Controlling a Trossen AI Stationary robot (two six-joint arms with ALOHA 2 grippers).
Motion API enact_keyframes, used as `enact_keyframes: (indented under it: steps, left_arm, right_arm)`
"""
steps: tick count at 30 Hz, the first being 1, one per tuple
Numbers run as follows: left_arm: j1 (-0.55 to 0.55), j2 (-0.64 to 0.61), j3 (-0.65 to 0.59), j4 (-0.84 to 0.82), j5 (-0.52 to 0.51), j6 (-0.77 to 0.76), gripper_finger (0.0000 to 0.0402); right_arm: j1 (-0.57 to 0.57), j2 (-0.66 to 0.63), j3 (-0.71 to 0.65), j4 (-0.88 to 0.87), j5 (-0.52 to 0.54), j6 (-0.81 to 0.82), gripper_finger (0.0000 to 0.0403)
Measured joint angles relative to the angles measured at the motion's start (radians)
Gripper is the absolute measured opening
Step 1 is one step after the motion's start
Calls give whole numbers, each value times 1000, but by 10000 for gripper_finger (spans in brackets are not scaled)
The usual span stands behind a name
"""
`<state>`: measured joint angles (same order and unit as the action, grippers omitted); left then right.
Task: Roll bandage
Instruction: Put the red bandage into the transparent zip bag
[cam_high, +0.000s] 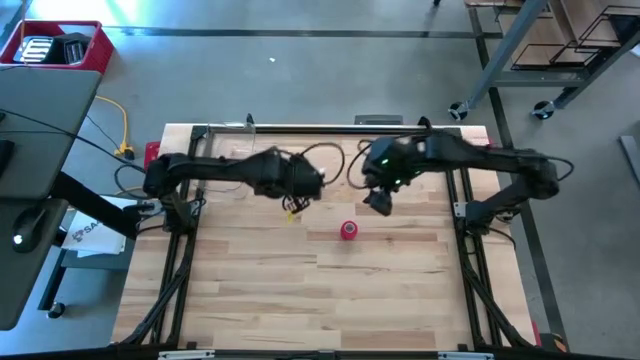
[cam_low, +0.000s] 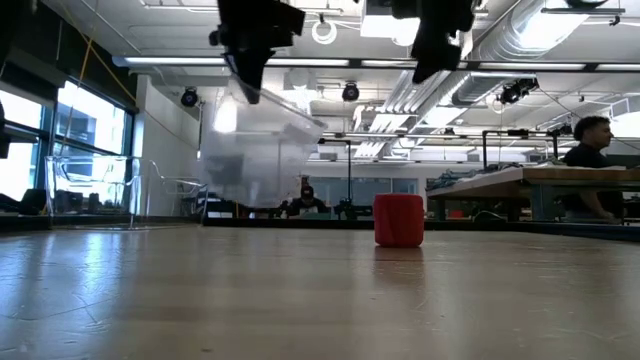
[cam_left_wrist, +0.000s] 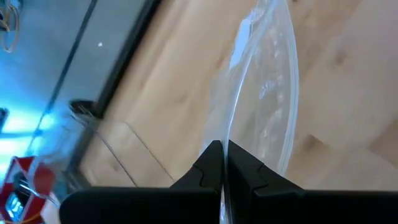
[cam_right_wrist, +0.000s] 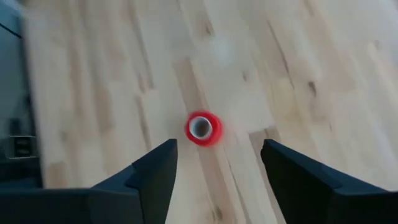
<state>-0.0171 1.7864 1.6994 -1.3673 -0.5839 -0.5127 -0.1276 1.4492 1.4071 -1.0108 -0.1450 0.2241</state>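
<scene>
1 rolled bandage (cam_low: 398, 220) on table (cam_low: 300, 300)

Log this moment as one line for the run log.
bandage: rolled, standing on table | right gripper: jaws open, above roll | left gripper: jaws shut on clear plastic bag, held off table

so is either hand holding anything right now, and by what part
The left hand is shut on the clear plastic bag, pinching its edge, so it hangs above the table. The right hand is open, above the red bandage roll.
</scene>
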Motion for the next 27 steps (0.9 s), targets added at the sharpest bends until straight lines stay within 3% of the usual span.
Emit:
enact_keyframes:
  steps: [8, 12, 20, 27]
  left_arm:
    - [-172, -155, -337, 169, -6, -255, 0]
    - [-237, -203, -438, 260, 26, -354, 0]
    - [-294, -215, -489, 393, 24, -418, 0]
    - [-296, -215, -489, 445, 24, -385, 0]
  right_arm:
    - [103, 204, 0, 21, 86, -59, 232]
    - [138, 285, -22, 91, 97, -50, 231]
    - [147, 338, -147, 217, 116, 121, 202]
    - [129, 336, -160, 237, 81, 89, 179]
